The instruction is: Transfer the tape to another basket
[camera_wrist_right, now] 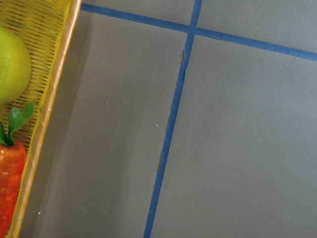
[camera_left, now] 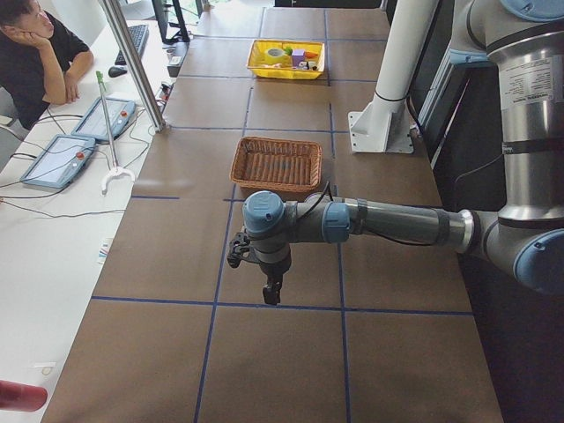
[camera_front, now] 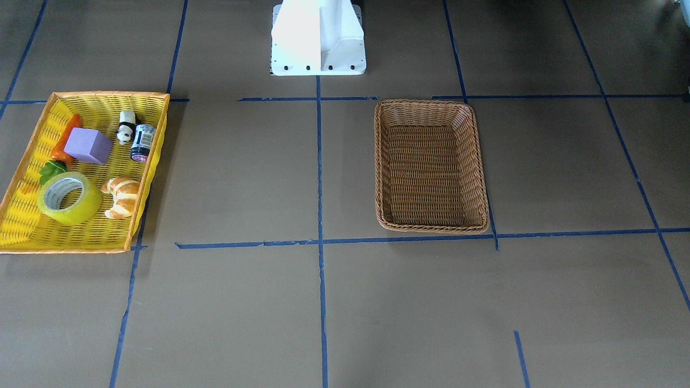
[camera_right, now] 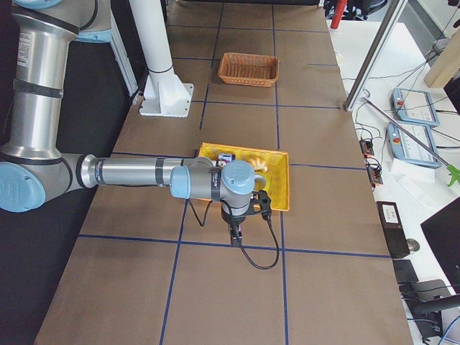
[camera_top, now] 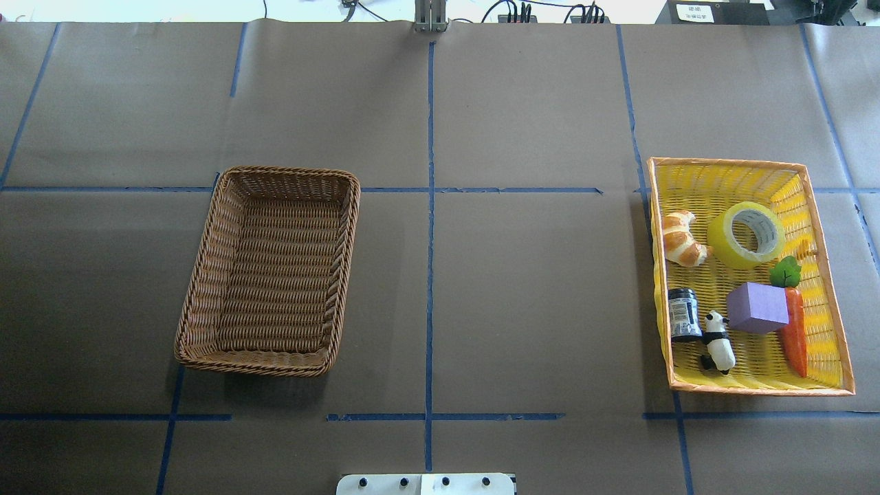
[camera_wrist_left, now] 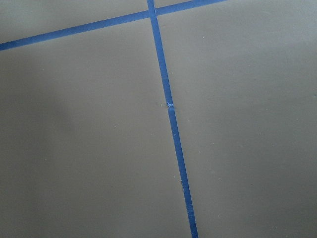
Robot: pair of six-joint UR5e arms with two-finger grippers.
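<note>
Tape (camera_top: 722, 239) sits tilted at the robot-far end of the yellow basket (camera_top: 729, 162), hole mostly up; can't tell if left tool (camera_left: 271, 295) or right tool (camera_right: 235, 236) is open.

We count two baskets on the tabletop: one brown wicker basket (camera_top: 289, 173) and one yellow mesh basket (camera_top: 725, 163). The yellow one holds six things, one of each kind: one tape (camera_top: 723, 240) roll, one croissant (camera_top: 680, 238), one purple block (camera_top: 756, 307), one carrot (camera_top: 795, 330), one panda figure (camera_top: 718, 342) and one small dark jar (camera_top: 684, 314). The wicker one holds none. We count two arms, the left arm (camera_left: 388, 220) and the right arm (camera_right: 136, 172), each with a single end effector: the left end effector (camera_left: 271, 293) and the right end effector (camera_right: 235, 233). One white pedestal (camera_front: 318, 37) stands at the tabletop's edge, and we see one person (camera_left: 40, 53) seated across the tabletop from it.
</note>
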